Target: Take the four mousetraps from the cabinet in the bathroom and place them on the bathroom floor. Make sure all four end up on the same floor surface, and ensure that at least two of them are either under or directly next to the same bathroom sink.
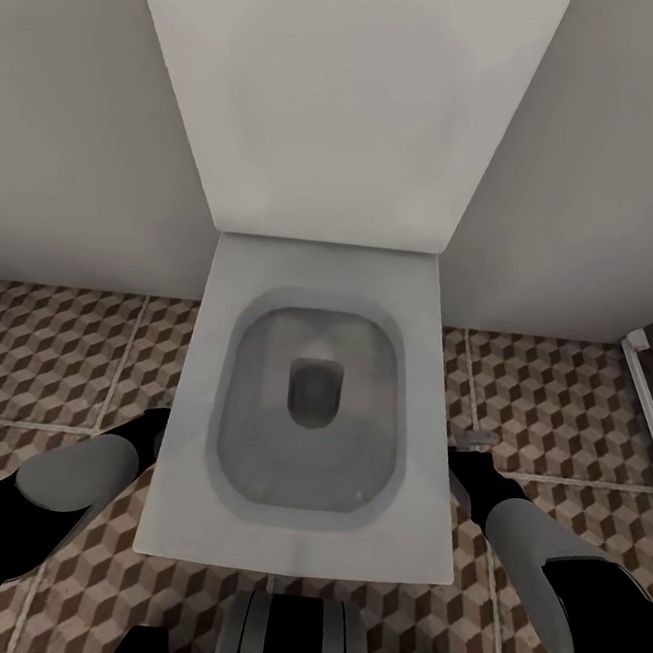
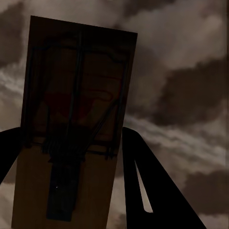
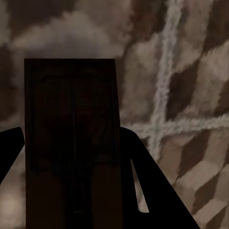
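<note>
A dark wooden mousetrap (image 2: pixel 71 124) with a wire spring stands between the black fingers (image 2: pixel 143 171) of my left gripper (image 2: pixel 67 143), which is shut on it. A second mousetrap (image 3: pixel 71 143) is held the same way in my shut right gripper (image 3: pixel 69 138), over the cube-patterned bathroom floor (image 3: pixel 191 119). In the head view my left arm (image 1: pixel 79 482) and right arm (image 1: pixel 516 528) reach down on either side of a toilet, above the bathroom floor (image 1: pixel 53 348). The cabinet and the sink are out of view.
A white toilet (image 1: pixel 427 418) with its raised lid (image 1: pixel 341 97) stands straight ahead against a pale wall, very close to my trunk (image 1: pixel 289 639). A metal-framed dark panel (image 1: pixel 650 401) stands at the right. Open tiles lie on both sides of the toilet.
</note>
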### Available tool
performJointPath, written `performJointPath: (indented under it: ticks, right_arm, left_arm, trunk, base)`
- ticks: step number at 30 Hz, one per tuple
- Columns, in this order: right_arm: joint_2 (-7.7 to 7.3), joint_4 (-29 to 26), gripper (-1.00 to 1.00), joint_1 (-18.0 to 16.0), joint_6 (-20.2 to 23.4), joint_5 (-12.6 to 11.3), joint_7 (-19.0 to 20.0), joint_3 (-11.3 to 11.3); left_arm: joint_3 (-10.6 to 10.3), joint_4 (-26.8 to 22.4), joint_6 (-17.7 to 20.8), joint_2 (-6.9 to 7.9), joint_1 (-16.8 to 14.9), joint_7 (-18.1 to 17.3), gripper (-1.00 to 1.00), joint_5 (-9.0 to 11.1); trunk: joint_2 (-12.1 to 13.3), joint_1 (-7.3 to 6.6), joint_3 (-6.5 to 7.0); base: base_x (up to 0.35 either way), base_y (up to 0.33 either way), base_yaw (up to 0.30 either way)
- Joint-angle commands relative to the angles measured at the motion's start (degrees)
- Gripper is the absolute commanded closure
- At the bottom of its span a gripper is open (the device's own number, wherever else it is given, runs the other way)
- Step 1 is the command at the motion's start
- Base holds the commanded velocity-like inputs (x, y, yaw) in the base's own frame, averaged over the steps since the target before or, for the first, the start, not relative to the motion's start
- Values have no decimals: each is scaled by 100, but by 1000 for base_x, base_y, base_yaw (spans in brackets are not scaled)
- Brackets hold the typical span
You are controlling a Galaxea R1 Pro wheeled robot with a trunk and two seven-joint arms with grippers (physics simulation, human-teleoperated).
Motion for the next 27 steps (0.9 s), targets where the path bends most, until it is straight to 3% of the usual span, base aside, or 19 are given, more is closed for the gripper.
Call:
performJointPath:
  ticks: [1, 3, 4, 27]
  right_arm:
    - [-2, 5, 100, 6, 19, -184, -1, 32]
    - [-2, 0, 100, 6, 19, -186, -1, 33]
    - [-2, -1, -100, 6, 19, -188, -1, 31]
    - [-72, -3, -100, 6, 19, -226, -1, 15]
  left_arm:
    - [-50, 0, 33, -3, -5, 10, 100, 42]
    - [-50, 0, 33, -5, -5, 10, 100, 42]
    - [-50, 1, 31, -6, -3, 10, 100, 42]
    - [-50, 1, 26, -7, -2, 10, 100, 42]
  trunk:
    - [0, 2, -4]
    - [0, 2, -4]
    - [0, 2, -4]
    - [0, 2, -4]
  base:
    - [0, 0, 0]
    - [0, 0, 0]
    - [0, 0, 0]
    - [0, 0, 0]
